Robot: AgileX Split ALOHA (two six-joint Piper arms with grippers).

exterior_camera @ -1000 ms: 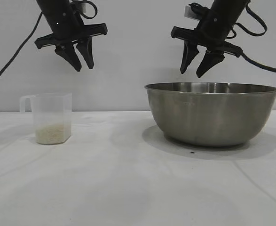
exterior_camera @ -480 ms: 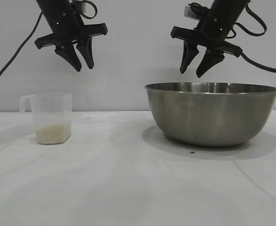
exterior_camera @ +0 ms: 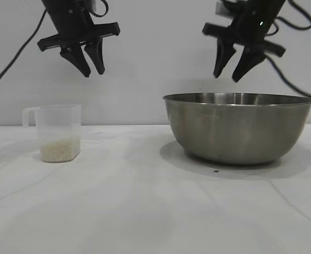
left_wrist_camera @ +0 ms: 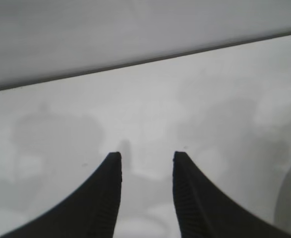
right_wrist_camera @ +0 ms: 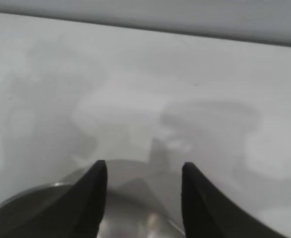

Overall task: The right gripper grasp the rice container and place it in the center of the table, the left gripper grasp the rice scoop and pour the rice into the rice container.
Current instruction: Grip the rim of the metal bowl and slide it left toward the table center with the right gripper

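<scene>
Rice point(exterior_camera: 58, 150) lies as a shallow cream layer in the rice scoop point(exterior_camera: 59, 132), a translucent squarish plastic cup with a loop handle, standing upright at the left of the table point(exterior_camera: 144, 211). Nothing has been poured yet, by the look of it, and the scoop is ungrasped. High above it hangs the left gripper point(exterior_camera: 90, 65), its dark tapered fingers part-open and empty. To the right sits the rice container point(exterior_camera: 238, 127), a wide, smooth stainless-steel bowl with a thin rolled rim, on the matte white tabletop, right of centre. The right gripper point(exterior_camera: 231, 70) hovers clear above the bowl's rim, moderately spread, holding nothing. Both grasps and the pour seem left to do.
</scene>
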